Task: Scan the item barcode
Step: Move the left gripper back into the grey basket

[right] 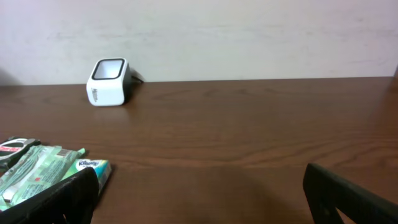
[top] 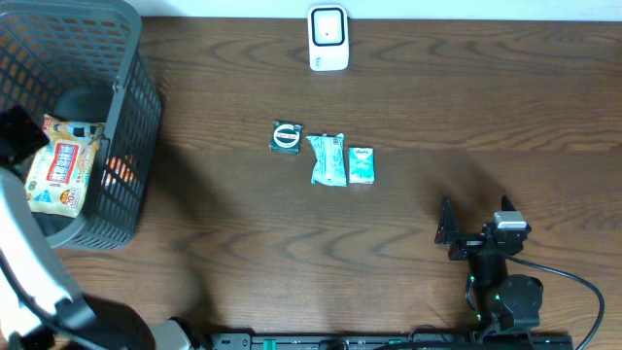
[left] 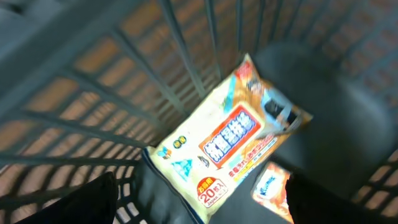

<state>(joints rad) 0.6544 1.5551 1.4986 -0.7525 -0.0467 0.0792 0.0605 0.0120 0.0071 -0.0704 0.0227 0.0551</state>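
Observation:
A yellow wet-wipes pack (left: 227, 144) lies tilted inside the grey wire basket (top: 131, 117), seen from above as the wet-wipes pack (top: 62, 167). An orange tissue pack (left: 273, 186) lies beside it. My left gripper (left: 205, 214) hangs over the basket, open, its dark fingers (left: 87, 199) on either side of the wipes pack's lower end without touching it. The white scanner (top: 328, 39) stands at the table's far edge and shows as the scanner (right: 109, 82) in the right wrist view. My right gripper (top: 475, 214) is open and holds nothing, low over the table's right front.
Three small items lie in a row mid-table: a round black pack (top: 286, 137), a green pouch (top: 328, 158) and a small tissue pack (top: 361, 165). The basket's walls close in around my left gripper.

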